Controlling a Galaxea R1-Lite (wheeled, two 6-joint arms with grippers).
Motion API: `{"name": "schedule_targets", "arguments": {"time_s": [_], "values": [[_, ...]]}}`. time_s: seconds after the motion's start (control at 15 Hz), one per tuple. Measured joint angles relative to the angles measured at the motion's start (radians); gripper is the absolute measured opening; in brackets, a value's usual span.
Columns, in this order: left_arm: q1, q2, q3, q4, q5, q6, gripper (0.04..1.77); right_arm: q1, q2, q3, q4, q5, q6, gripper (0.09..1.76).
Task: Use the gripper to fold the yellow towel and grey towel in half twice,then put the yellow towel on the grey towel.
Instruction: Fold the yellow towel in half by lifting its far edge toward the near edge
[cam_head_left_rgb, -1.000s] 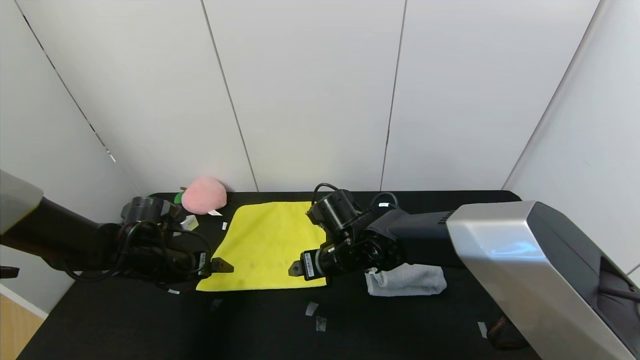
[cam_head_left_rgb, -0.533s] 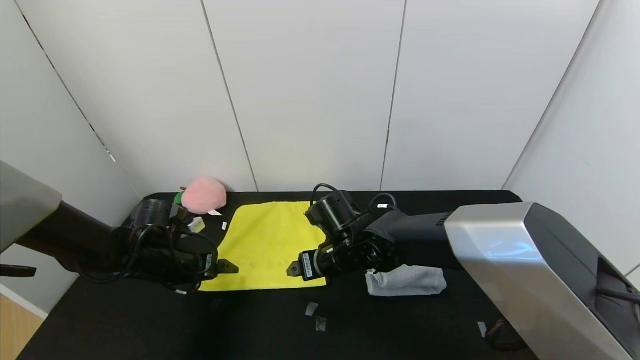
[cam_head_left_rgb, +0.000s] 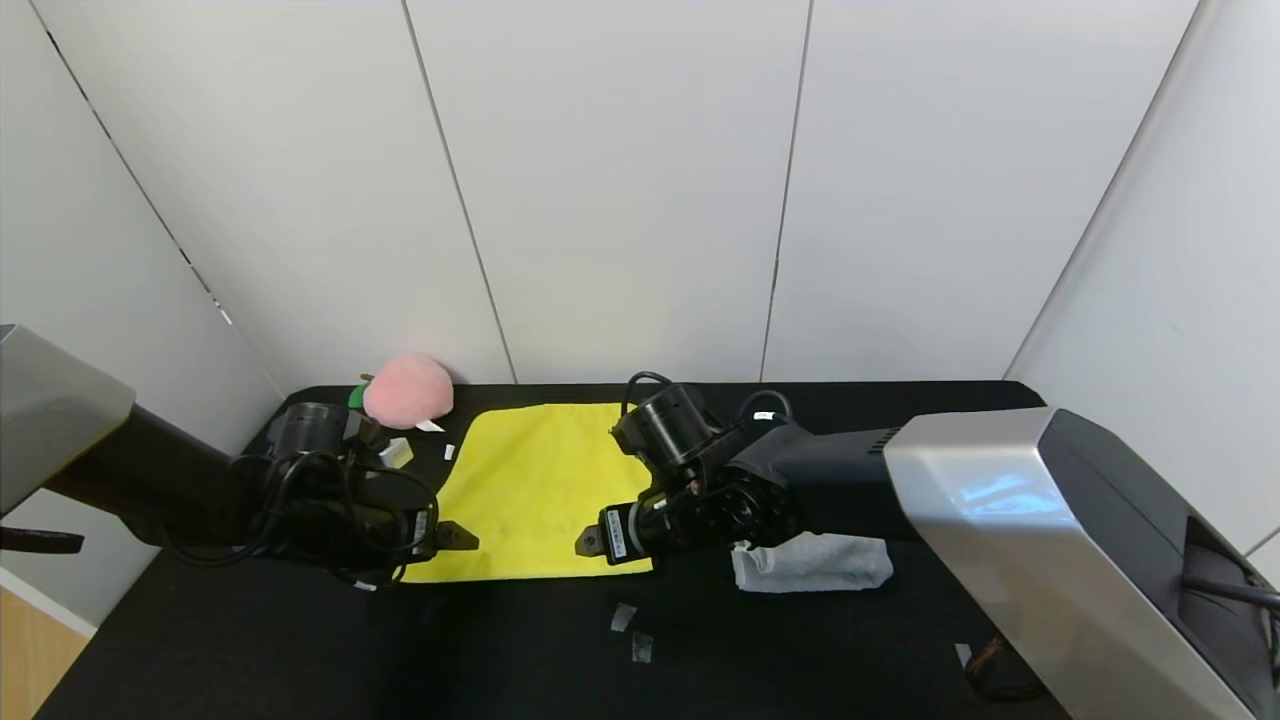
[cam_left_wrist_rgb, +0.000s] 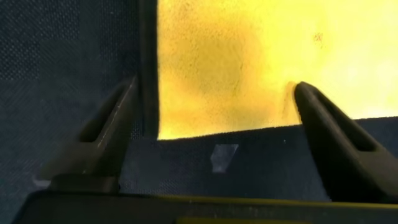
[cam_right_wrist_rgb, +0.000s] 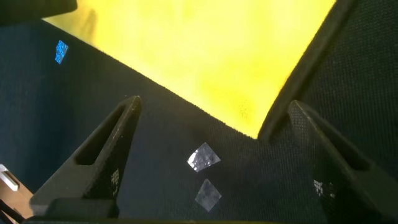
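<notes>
The yellow towel (cam_head_left_rgb: 530, 490) lies spread flat on the black table (cam_head_left_rgb: 300, 650). The grey towel (cam_head_left_rgb: 812, 562) lies folded to its right, partly under my right arm. My left gripper (cam_head_left_rgb: 455, 538) is open and low at the towel's near left corner. In the left wrist view that corner (cam_left_wrist_rgb: 261, 56) lies between the open fingers (cam_left_wrist_rgb: 109, 127). My right gripper (cam_head_left_rgb: 590, 543) is open at the near right corner. In the right wrist view the corner (cam_right_wrist_rgb: 205, 43) lies between the open fingers (cam_right_wrist_rgb: 106, 149). Neither gripper holds the cloth.
A pink plush peach (cam_head_left_rgb: 407, 390) sits at the back left against the wall, with a small white tag (cam_head_left_rgb: 395, 452) near it. Bits of clear tape (cam_head_left_rgb: 622, 617) lie on the table in front of the towel and also show in the right wrist view (cam_right_wrist_rgb: 203, 157).
My left gripper has lowered slightly at the yellow towel's near left corner. My right gripper has hardly moved. The towels lie as before.
</notes>
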Motion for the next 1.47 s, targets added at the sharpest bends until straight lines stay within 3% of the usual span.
{"name": "schedule_targets", "arguments": {"time_s": [0.27,0.47,0.53,0.6,1.47], "values": [[-0.001,0.001,0.001,0.001,0.000,-0.002,1.00,0.001,0.000,0.000,0.003,0.000,0.003,1.71],[0.000,0.000,0.000,0.000,-0.001,-0.003,0.72,0.000,0.000,0.000,0.006,0.000,0.003,1.71],[0.000,-0.001,0.000,0.000,-0.001,-0.003,0.31,0.000,0.000,0.000,0.006,0.000,0.003,1.71],[-0.001,-0.002,0.000,-0.001,0.000,-0.004,0.13,0.001,0.000,0.000,0.006,-0.001,0.003,1.71],[-0.001,-0.020,0.012,-0.051,-0.003,-0.004,0.12,0.002,0.032,0.000,0.003,-0.002,0.003,1.71]]}}
